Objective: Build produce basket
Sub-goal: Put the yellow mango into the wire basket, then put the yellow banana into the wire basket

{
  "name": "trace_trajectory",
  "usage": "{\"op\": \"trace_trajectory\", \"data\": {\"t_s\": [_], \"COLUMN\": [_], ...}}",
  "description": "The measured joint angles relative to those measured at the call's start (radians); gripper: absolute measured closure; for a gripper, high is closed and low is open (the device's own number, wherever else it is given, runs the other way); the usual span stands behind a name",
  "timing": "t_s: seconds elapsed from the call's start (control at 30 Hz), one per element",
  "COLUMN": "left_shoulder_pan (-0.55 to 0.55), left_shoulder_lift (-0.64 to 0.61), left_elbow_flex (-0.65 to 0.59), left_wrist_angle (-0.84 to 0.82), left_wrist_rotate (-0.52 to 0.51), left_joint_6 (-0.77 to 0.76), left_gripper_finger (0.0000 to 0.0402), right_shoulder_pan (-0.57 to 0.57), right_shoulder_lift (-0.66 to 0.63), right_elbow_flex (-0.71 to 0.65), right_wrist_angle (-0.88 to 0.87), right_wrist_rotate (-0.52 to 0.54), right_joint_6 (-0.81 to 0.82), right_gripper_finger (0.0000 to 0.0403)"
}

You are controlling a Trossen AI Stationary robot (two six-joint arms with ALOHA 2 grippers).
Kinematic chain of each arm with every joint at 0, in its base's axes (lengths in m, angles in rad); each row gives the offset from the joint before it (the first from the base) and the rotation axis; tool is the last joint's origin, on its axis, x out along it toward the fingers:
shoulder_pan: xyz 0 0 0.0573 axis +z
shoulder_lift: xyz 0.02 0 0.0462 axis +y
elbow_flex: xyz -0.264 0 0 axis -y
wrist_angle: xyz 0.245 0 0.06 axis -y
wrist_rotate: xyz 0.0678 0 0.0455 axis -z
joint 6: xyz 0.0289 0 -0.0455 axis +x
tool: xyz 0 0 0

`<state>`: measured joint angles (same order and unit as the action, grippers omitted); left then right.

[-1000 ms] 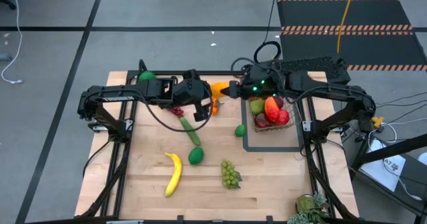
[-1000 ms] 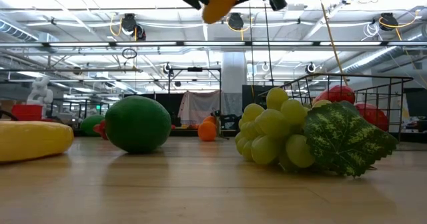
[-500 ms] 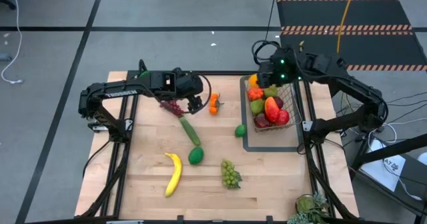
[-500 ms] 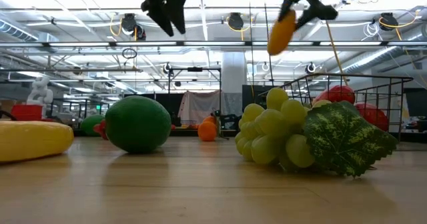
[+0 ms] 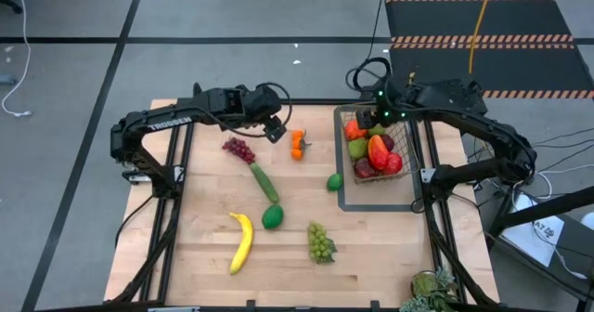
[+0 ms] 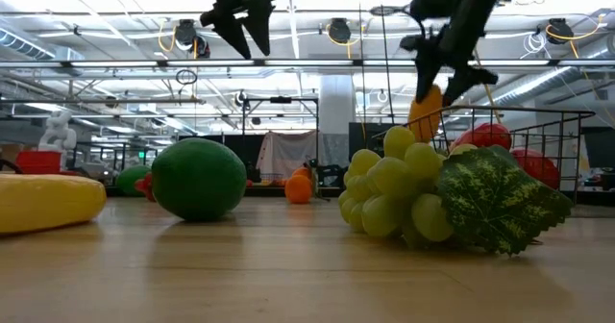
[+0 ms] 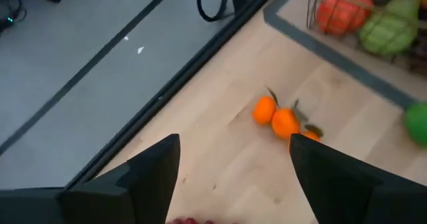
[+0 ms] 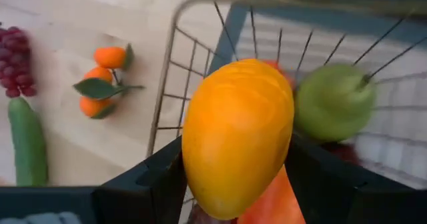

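Right gripper [image 8: 233, 184] clamps mango [image 8: 237, 134] over basket [image 5: 401, 126] (probably to drop it in); left gripper [image 7: 233, 177] open, empty.

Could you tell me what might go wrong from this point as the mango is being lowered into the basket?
1. The right gripper holds the mango above the basket near its wire rim; it could catch the rim or drop outside.
2. The basket already holds a green pear and red fruit, so the mango may sit high and roll off the pile.
3. The left gripper, open and empty, hangs above the oranges; a hasty descent could scatter them.
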<state>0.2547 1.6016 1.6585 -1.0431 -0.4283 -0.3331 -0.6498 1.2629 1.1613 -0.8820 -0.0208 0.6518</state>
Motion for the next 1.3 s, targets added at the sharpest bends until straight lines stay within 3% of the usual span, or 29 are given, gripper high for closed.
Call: {"op": "trace_trajectory", "data": {"t_s": [0.17,0.3,0.43,0.6,0.77,0.87,1.07,1.3], "left_shoulder_pan": [0.002,-0.020,-0.034,-0.026,-0.048,-0.098,-0.269,-0.485], "left_shoulder_lift": [0.000,0.000,0.000,0.000,0.000,0.000,0.000,0.002], "left_elbow_flex": [0.000,0.000,0.000,0.000,0.000,0.000,0.000,-0.086], "left_wrist_angle": [-0.003,-0.007,-0.009,-0.071,-0.224,-0.289,-0.326,-0.189], "left_wrist_rotate": [0.009,0.033,0.066,0.197,0.344,0.380,0.348,0.259], "left_joint_6": [-0.116,-0.225,-0.227,-0.236,-0.279,-0.288,-0.341,-0.526], "left_gripper_finger": [0.0123,0.0122,0.0122,0.0121,0.0121,0.0121,0.0121,0.0121], "right_shoulder_pan": [0.001,0.006,0.002,0.002,0.017,0.055,0.185,0.415], "right_shoulder_lift": [0.000,-0.005,-0.055,-0.152,-0.259,-0.319,-0.390,-0.381], "right_elbow_flex": [-0.116,-0.126,-0.097,-0.080,-0.079,-0.078,-0.078,-0.078], "right_wrist_angle": [0.105,0.060,0.030,0.063,0.095,0.120,0.184,0.335], "right_wrist_rotate": [-0.141,-0.168,-0.176,-0.206,-0.236,-0.244,-0.176,-0.031], "right_joint_6": [0.037,0.005,-0.020,0.060,0.175,0.256,0.371,0.532], "right_gripper_finger": [0.0158,0.0108,0.0059,0.0028,0.0030,0.0038,0.0054,0.0073]}}
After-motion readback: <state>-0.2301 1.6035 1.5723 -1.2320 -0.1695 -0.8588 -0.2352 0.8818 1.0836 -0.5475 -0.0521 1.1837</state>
